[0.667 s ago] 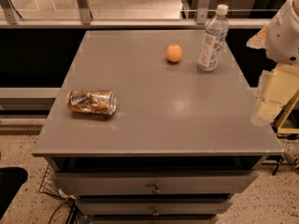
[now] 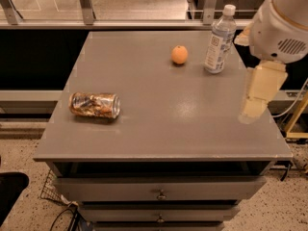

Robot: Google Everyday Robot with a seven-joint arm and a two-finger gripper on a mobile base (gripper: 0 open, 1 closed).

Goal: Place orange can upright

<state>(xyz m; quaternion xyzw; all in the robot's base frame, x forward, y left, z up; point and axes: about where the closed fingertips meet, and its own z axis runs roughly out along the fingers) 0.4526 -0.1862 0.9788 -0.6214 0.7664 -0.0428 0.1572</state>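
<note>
The orange can (image 2: 95, 105) lies on its side near the left edge of the grey table (image 2: 163, 129). It has an orange-brown and white mottled label, and its silver end faces right. My gripper (image 2: 252, 113) hangs from the white arm (image 2: 281, 28) over the table's right edge, pointing down, far to the right of the can. It holds nothing that I can see.
A round orange fruit (image 2: 179, 55) sits at the back middle of the table. A clear water bottle (image 2: 219, 40) with a white cap stands upright to its right, just left of the arm. Drawers (image 2: 161, 191) are below the front edge.
The arm and gripper have moved left, further in over the table's right edge. The can, fruit and bottle have not moved.
</note>
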